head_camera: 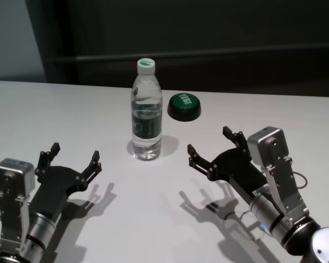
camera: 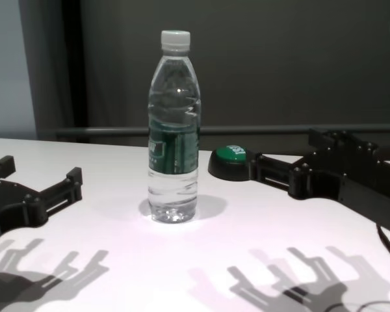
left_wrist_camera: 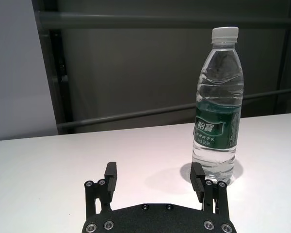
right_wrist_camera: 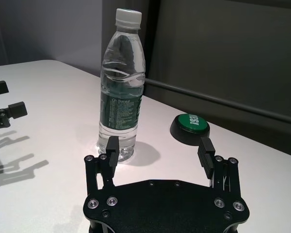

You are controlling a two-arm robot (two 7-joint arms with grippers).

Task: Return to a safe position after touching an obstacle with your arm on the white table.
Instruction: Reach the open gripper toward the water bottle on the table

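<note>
The obstacle, a tall clear water bottle [head_camera: 147, 109] with a white cap and dark green label, stands upright on the white table [head_camera: 44, 109]. It also shows in the left wrist view [left_wrist_camera: 218, 111], the right wrist view [right_wrist_camera: 122, 82] and the chest view [camera: 173, 130]. My left gripper [head_camera: 75, 153] is open and empty, low over the table, to the near left of the bottle and apart from it. My right gripper [head_camera: 209, 141] is open and empty, to the near right of the bottle and not touching it.
A low green dome button [head_camera: 183, 106] on a black base sits behind and to the right of the bottle, just beyond my right gripper [camera: 283, 149]. The table's far edge runs close behind the bottle and button, with a dark wall and rail beyond.
</note>
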